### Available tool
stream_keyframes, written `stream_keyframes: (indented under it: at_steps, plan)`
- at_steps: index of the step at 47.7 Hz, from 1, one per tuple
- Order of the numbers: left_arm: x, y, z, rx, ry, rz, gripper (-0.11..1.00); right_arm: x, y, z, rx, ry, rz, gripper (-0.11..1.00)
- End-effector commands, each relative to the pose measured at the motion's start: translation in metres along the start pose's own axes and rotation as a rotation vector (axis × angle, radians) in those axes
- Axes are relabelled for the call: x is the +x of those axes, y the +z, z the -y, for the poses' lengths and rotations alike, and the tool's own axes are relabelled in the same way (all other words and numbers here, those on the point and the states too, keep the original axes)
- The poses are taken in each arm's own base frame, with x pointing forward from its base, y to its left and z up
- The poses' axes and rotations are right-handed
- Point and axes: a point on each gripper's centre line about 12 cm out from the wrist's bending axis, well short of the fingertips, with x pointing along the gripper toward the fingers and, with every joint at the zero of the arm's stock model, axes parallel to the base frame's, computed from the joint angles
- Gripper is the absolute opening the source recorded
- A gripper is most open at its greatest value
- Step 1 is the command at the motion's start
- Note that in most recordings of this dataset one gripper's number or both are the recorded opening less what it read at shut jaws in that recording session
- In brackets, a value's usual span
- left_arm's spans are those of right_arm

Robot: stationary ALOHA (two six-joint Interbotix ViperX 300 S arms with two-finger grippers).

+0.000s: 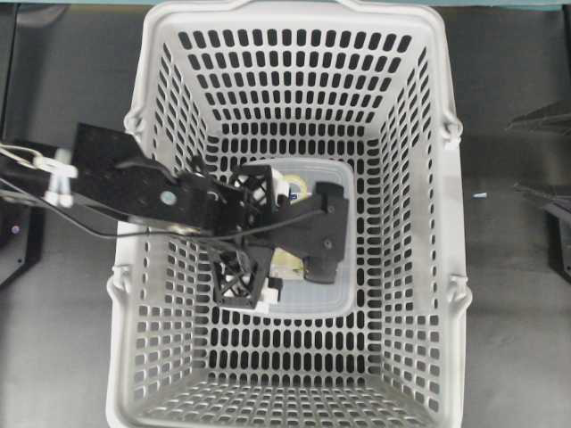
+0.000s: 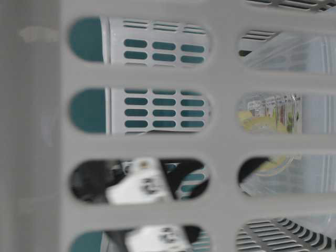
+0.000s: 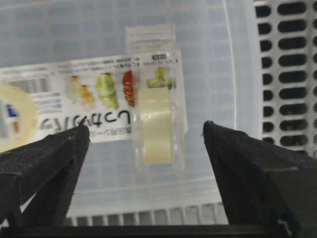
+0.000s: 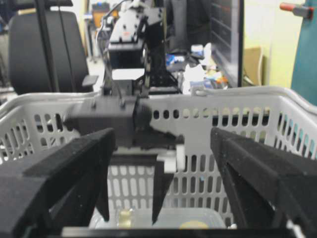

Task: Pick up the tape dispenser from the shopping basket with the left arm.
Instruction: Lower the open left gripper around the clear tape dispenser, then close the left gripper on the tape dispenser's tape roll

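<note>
1. Looked like a robotics lab or workroom, not a shop, even with the shopping basket (image 1: 428, 267) sitting there.
2. The basket sat on a dark tabletop (image 1: 508, 294) between black robot arms (image 1: 134, 183).
3. Behind it were an office chair (image 4: 44, 49), a cluttered desk (image 4: 198, 69), and a dark monitor (image 4: 225, 39).

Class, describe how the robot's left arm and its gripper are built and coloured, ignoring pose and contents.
The left arm is black, made of flat plates, with a blue dot, white connectors and thin cables trailing at its rear. The left gripper has black lattice-framed fingers with black tips.
</note>
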Motion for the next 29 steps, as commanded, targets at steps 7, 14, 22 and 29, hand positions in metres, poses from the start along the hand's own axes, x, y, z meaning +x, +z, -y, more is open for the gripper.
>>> stream_keyframes:
  at_steps: [7,14,22,29]
  plan:
    - [-0.001,0.004,0.003,0.008,-0.002,0.009,0.78,0.002,0.005,0.0,0.005,0.001,0.008,0.75]
    - [-0.012,0.013,0.01,0.028,-0.009,0.044,0.36,0.002,0.005,-0.001,0.005,0.002,0.006,0.75]
    - [-0.048,0.032,0.012,0.032,-0.01,0.112,0.3,0.001,0.004,-0.001,0.005,0.002,0.005,0.75]
    - [-0.096,0.048,0.007,0.021,-0.004,0.119,0.3,0.0,0.005,0.0,0.005,0.001,0.005,0.75]
